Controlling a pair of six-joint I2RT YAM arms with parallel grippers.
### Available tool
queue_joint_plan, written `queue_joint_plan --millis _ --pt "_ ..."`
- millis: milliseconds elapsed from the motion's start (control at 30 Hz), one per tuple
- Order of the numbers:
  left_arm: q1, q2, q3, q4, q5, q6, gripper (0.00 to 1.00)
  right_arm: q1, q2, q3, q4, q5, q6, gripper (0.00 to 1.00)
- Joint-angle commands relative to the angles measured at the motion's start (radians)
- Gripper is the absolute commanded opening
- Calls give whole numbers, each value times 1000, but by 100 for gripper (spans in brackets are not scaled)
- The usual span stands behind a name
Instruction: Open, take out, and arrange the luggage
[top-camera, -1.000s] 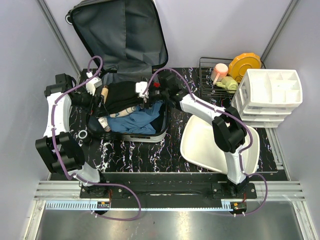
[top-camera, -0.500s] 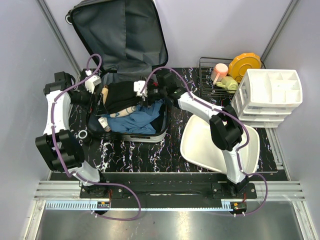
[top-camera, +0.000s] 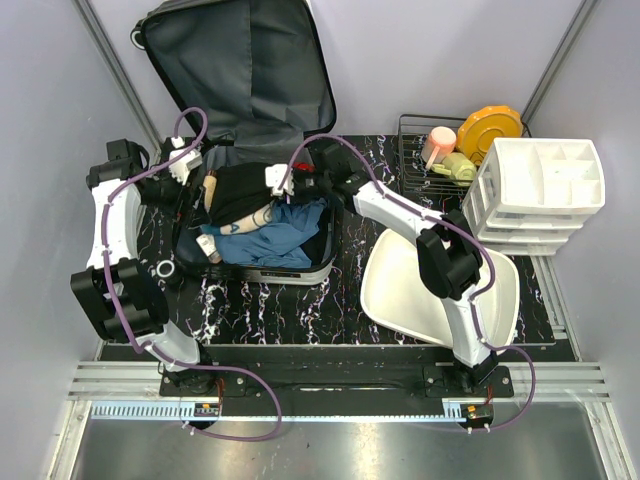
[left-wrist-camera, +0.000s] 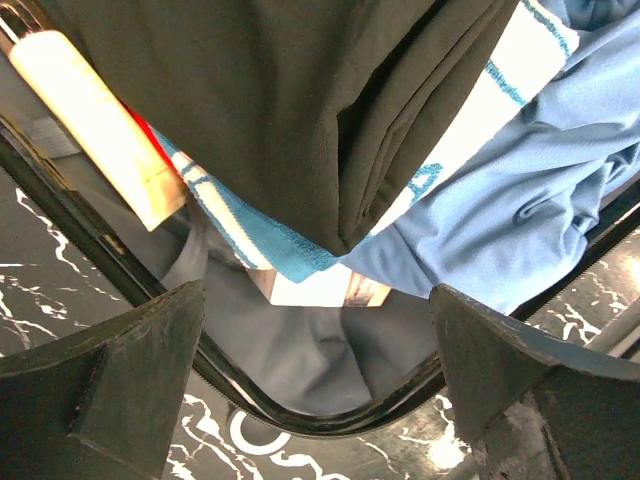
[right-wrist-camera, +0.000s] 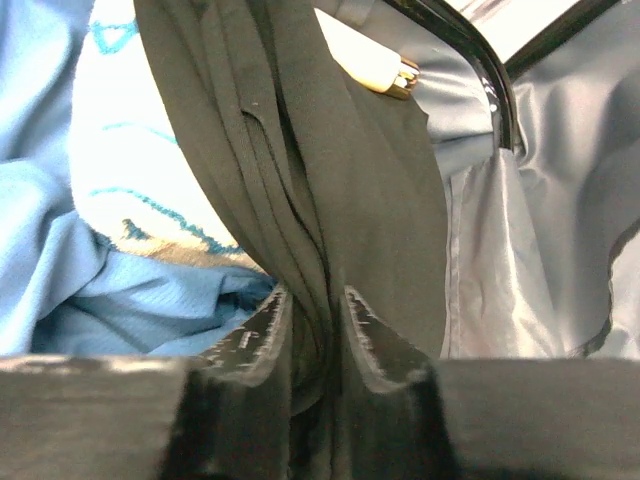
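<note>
One large hard-shell luggage (top-camera: 245, 75) lies open beneath both tools, its dark grey lined lid upright beyond them. It holds one black folded fabric garment (right-wrist-camera: 330, 150), one crumpled blue fabric garment (top-camera: 280, 240), one white towel with teal print (left-wrist-camera: 490, 80) and one cream plastic tube (left-wrist-camera: 90, 120). The right gripper (right-wrist-camera: 318, 335) is pinched onto a fold of the black garment, which covers part of the towel. The left gripper (left-wrist-camera: 315, 340) hangs fully spread and empty above the luggage's black rim. One white plastic basin (top-camera: 400, 290) sits beneath the right arm and one white drawer organiser (top-camera: 545, 185) sits outboard of it.
</note>
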Motion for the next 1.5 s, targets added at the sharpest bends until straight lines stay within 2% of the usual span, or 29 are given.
queue_joint_plan --millis 0,33,67,300,433,533,700,1100,1300,1333,1433,1467 --pt "8 6 20 58 -11 111 99 -10 35 108 9 67 22 16" --pt "8 17 29 56 1 136 99 -10 38 133 11 70 39 10" --pt "8 25 36 56 10 145 99 -12 46 142 9 73 48 0" --pt "-20 69 88 112 55 133 99 -16 62 205 49 117 146 0" --pt "-71 74 59 220 -14 80 99 -20 61 213 69 124 163 0" --pt "-97 91 62 260 -2 35 99 -20 61 211 77 133 166 0" --pt "-135 131 65 270 1 21 99 -20 62 213 103 162 183 0" --pt "-138 120 22 254 167 15 99 -30 58 203 153 186 196 0" --pt "-164 160 23 262 80 -8 99 -32 62 228 166 205 214 0" --pt "-166 160 23 268 75 -16 97 -32 59 228 166 203 216 0" --pt "-167 151 20 339 37 -77 79 -35 47 216 166 202 212 0" --pt "-167 146 25 364 33 -89 68 -35 44 211 166 202 211 0"
